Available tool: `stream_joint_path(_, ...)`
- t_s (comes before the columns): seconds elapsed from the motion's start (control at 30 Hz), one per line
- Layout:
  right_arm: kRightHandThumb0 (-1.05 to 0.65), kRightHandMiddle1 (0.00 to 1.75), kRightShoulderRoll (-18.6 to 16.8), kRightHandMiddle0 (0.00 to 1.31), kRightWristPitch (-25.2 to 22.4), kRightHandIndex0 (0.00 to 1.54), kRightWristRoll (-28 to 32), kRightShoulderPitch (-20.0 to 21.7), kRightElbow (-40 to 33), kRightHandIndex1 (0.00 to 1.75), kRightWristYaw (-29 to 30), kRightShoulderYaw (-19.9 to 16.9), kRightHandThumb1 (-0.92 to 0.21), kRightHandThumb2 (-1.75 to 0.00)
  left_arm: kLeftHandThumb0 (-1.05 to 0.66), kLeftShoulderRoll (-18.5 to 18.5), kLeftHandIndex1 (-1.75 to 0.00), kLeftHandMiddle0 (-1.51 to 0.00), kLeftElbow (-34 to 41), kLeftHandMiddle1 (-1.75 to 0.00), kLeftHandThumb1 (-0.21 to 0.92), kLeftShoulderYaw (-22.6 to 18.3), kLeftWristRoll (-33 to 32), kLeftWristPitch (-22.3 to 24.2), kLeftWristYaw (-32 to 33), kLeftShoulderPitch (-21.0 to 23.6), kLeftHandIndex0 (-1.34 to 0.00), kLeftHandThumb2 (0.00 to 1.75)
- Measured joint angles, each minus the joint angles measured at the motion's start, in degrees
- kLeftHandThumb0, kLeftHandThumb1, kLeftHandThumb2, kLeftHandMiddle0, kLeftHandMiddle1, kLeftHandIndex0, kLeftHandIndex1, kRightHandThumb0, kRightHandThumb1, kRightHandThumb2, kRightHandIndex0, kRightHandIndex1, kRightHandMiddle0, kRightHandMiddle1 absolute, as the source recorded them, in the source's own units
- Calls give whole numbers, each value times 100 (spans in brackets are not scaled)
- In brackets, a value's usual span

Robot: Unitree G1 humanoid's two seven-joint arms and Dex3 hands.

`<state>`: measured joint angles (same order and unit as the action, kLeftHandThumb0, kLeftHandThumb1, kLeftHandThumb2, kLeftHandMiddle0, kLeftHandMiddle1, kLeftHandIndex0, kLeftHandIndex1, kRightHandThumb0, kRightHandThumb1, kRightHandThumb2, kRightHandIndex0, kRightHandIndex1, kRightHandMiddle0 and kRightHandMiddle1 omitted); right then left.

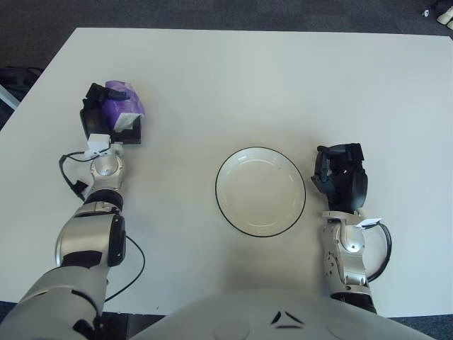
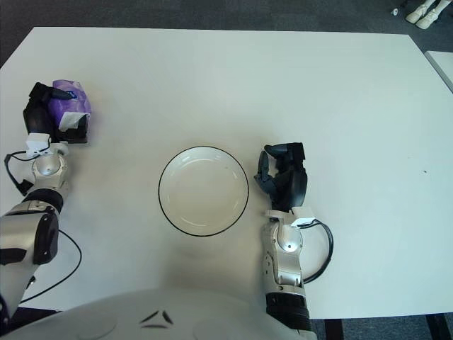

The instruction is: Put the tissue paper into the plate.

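A purple tissue pack (image 1: 122,101) sits at the left side of the white table, also in the right eye view (image 2: 69,99). My left hand (image 1: 108,117) is around it, its black fingers curled on the pack. A white plate with a dark rim (image 1: 260,191) lies empty at the table's middle, well right of the pack. My right hand (image 1: 340,177) shows just right of the plate, fingers curled and holding nothing.
The white table (image 1: 248,78) fills the view, with dark carpet beyond its far edge. A black cable loops by my left forearm (image 1: 67,173) and another by my right wrist (image 1: 386,248).
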<state>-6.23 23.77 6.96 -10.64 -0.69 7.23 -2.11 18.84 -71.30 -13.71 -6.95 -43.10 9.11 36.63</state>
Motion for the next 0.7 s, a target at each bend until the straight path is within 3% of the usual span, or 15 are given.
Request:
stream_joint_path(0.33, -37, 175, 0, 30, 36, 50, -12, 11, 35, 136, 15, -6, -73, -80, 0, -526, -175, -93, 285, -160, -6, -361, -430, 157, -390, 116, -68, 170)
stream_joint_path(0.43, -38, 175, 0, 31, 35, 50, -28, 14, 35, 136, 30, -12, -71, -82, 0, -671, -175, -97, 389, -149, -6, -458, -580, 247, -569, 142, -70, 166)
stream_joint_path(0.5, -38, 175, 0, 31, 35, 50, -57, 14, 36, 136, 45, -16, -71, -83, 0, -772, -175, -104, 528, -131, -9, -526, -689, 314, -695, 147, -74, 163)
stream_joint_path(0.6, -38, 175, 0, 31, 35, 49, -78, 14, 38, 136, 71, -20, -72, -81, 0, -973, -175, -86, 803, -160, -7, -587, -861, 412, -834, 125, -77, 171)
stream_joint_path(0.7, -37, 175, -1, 31, 35, 49, -82, 22, 43, 137, 84, -25, -72, -81, 0, -1196, -175, -79, 1200, -170, -5, -577, -915, 464, -942, 38, -76, 172)
